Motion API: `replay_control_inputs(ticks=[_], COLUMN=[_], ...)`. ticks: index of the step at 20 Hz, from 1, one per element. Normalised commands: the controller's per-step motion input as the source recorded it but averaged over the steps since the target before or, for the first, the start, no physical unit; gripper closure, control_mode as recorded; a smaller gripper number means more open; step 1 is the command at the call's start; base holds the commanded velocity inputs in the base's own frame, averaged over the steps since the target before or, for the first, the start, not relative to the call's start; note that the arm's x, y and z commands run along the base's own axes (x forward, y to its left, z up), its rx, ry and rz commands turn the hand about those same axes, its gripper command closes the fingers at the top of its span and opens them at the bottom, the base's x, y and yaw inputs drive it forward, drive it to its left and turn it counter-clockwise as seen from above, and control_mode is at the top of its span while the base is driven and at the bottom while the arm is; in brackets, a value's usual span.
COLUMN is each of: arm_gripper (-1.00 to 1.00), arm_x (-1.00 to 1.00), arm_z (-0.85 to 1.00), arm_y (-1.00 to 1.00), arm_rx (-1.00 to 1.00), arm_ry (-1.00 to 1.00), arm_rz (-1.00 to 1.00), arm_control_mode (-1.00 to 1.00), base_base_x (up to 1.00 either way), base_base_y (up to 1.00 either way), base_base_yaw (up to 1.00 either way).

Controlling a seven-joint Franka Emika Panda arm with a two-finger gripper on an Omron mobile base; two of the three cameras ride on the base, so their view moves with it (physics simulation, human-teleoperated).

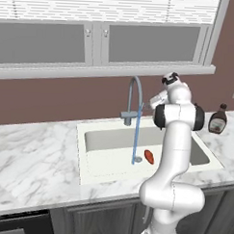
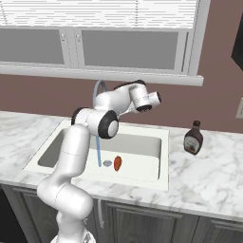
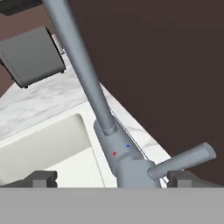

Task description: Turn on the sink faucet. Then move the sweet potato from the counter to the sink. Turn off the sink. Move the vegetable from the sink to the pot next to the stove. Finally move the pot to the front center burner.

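Note:
The sink faucet is running: a thin blue stream falls from its gooseneck spout into the sink. The orange-red sweet potato lies on the basin floor just right of the stream. My gripper is open, with its fingertips on either side of the faucet's base. The side lever juts out just above the right fingertip. In the left base view my hand reaches toward the faucet from the right.
A dark brown bottle with a white label stands on the white marble counter right of the sink. A dark grey box sits on the counter beyond the faucet. The wall and window sill run close behind.

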Motion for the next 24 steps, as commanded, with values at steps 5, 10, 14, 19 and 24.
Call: replay_control_inputs(ticks=[5,10,14,19,24], arm_gripper=[-1.00,-1.00,-1.00,-1.00,-1.00], arm_x=[0.09,0.50,0.69,0.65,0.14], arm_z=[-0.10,-0.27,-0.28,-0.10,0.00], arm_y=[-0.26,-0.02,0.00,0.00,0.20], arm_rx=[0.00,0.02,0.04,0.06,0.03], arm_ry=[0.07,0.05,0.07,0.09,0.00], arm_rz=[-0.08,-0.01,0.00,0.06,0.13], arm_control_mode=[-1.00,-1.00,-1.00,-1.00,-1.00], base_base_x=[0.00,0.00,0.00,0.00,0.00], base_base_y=[0.00,0.00,0.00,0.00,0.00], base_base_yaw=[0.00,0.00,0.00,0.00,0.00])
